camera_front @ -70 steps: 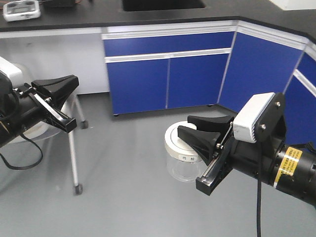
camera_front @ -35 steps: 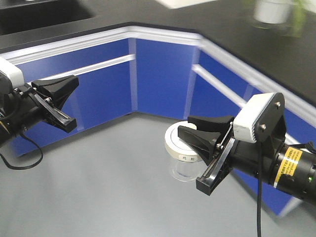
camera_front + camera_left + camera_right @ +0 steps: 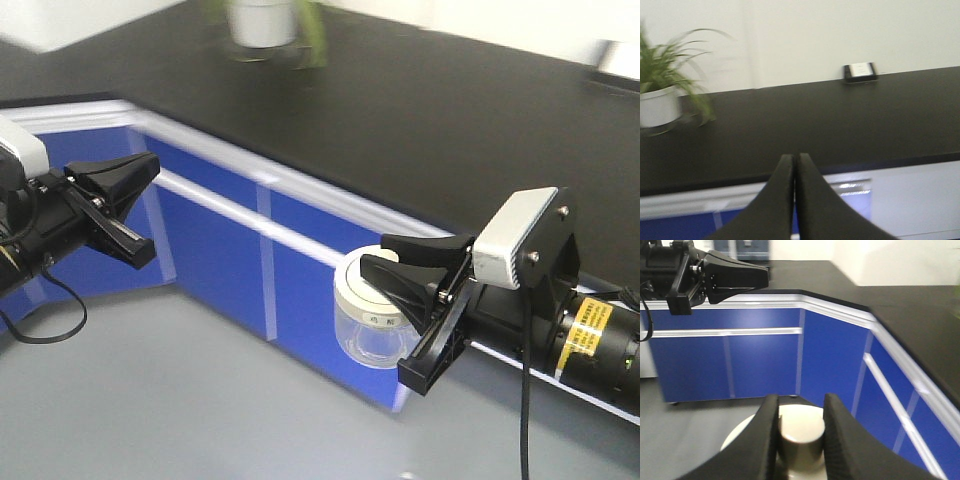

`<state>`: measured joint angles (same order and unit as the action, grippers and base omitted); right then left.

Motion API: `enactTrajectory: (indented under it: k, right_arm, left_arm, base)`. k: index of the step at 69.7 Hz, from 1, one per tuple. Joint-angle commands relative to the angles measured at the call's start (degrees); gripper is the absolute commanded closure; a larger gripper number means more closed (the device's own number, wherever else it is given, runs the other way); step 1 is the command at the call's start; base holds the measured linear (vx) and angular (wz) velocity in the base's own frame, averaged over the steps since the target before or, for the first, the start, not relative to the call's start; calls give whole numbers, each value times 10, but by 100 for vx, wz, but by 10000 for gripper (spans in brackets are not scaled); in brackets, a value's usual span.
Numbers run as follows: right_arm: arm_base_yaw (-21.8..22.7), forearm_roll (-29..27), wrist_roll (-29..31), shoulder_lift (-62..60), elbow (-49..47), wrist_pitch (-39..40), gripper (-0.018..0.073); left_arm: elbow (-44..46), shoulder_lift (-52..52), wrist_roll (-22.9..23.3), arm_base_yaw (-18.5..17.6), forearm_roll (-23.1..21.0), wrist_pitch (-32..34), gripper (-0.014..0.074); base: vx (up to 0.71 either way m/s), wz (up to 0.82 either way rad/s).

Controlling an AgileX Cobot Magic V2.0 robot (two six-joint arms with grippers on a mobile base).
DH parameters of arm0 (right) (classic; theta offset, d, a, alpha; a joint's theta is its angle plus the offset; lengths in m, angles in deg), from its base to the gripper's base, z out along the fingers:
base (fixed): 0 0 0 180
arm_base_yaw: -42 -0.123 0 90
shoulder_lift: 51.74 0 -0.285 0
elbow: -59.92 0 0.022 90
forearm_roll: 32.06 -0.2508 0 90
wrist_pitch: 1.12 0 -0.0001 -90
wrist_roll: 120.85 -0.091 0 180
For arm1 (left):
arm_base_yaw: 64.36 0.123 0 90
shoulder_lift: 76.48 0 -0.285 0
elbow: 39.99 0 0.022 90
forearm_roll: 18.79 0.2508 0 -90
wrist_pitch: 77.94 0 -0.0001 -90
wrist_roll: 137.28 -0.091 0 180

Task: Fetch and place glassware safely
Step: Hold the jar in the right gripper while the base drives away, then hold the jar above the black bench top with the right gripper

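The glassware is a small clear glass jar (image 3: 368, 338) with a wide cream-white lid (image 3: 356, 288) and a small label on the lid's rim. It hangs in the air in front of the blue cabinets, held by my right gripper (image 3: 376, 254). In the right wrist view, that gripper (image 3: 800, 409) is shut on the lid's central knob (image 3: 801, 434), one black finger on each side, with the lid's rim (image 3: 739, 436) below. My left gripper (image 3: 148, 166) is held up at the left. Its fingers are pressed together around nothing (image 3: 793, 159).
A black countertop (image 3: 430, 130) on blue cabinets (image 3: 220, 260) runs diagonally close behind both arms. On it stand a potted plant (image 3: 265, 25) and a small device (image 3: 859, 72) by the wall. Grey floor (image 3: 150, 400) lies below. My left arm (image 3: 715, 275) shows in the right wrist view.
The whole background has swept sideways: the cabinet corner has passed and the countertop with the plant now fills the view. Both grippers keep their pose, the jar still held.
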<state>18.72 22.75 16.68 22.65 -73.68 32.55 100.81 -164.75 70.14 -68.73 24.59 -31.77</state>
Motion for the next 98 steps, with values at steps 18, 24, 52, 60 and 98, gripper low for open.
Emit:
enactTrajectory:
  k: [18, 24, 52, 60, 98]
  right_arm:
    - [2, -21, 0, -15, -18, 44, 563]
    - [2, -21, 0, -15, -18, 44, 563]
    - [2, -21, 0, -15, -18, 44, 563]
    - [2, -21, 0, -15, -18, 45, 563]
    - [2, -21, 0, -15, -18, 46, 563]
  left_arm:
    - [13, 18, 6, 1, -19, 37, 603]
    - [13, 18, 6, 1, -19, 37, 603]
    - [13, 18, 6, 1, -19, 37, 603]
    - [13, 18, 6, 1, -19, 37, 603]
    - [13, 18, 6, 1, -19, 37, 603]
  base:
    - [21, -81]
    - [20, -78]
    - [19, -73]
    - [19, -44]
    - [19, -1]
